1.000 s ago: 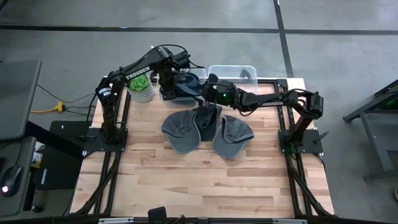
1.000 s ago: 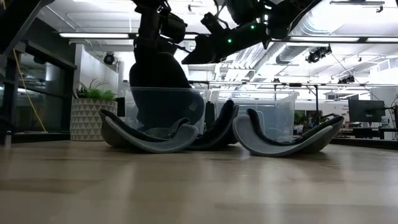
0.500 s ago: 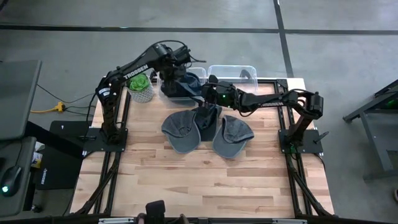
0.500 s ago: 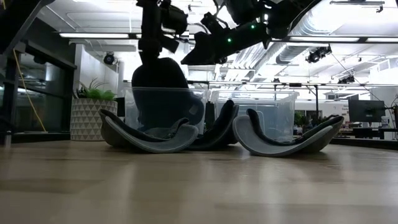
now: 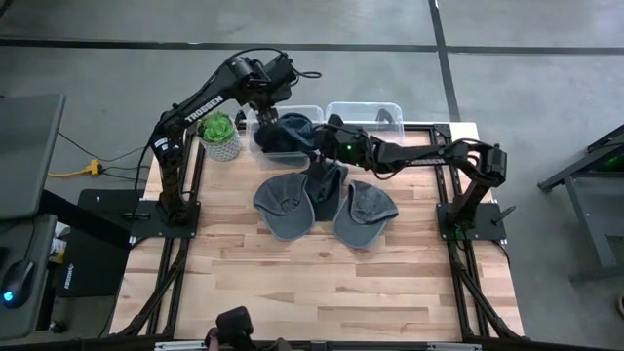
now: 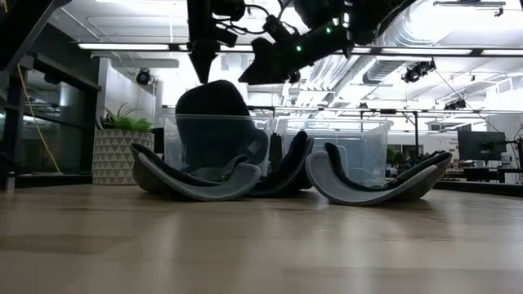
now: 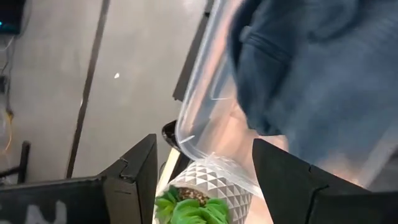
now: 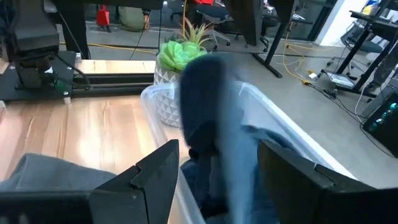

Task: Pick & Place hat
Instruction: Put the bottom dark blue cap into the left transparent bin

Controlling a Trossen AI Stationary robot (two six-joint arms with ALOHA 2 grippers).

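The wooden table (image 5: 322, 283) is bare at the near side. Farther in lie three caps: a grey cap (image 5: 285, 203), a dark cap (image 5: 327, 183) and another grey cap (image 5: 365, 212). Behind them, by the far edge, a dark blue hat (image 5: 285, 133) sits in the left clear bin (image 5: 261, 148). The second bin (image 5: 375, 115) and a potted plant (image 5: 220, 135) stand beside it. The left gripper (image 5: 267, 86) hangs above the hat, fingers apart, holding nothing. The right gripper (image 5: 325, 136) is near, fingers partly open. Grey floor lies all around.

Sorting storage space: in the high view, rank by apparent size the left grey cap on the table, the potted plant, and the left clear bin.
1. Left clear bin, though a dark hat covers much of it.
2. Left grey cap, close to the bin; unsure.
3. Potted plant, clearly smallest.
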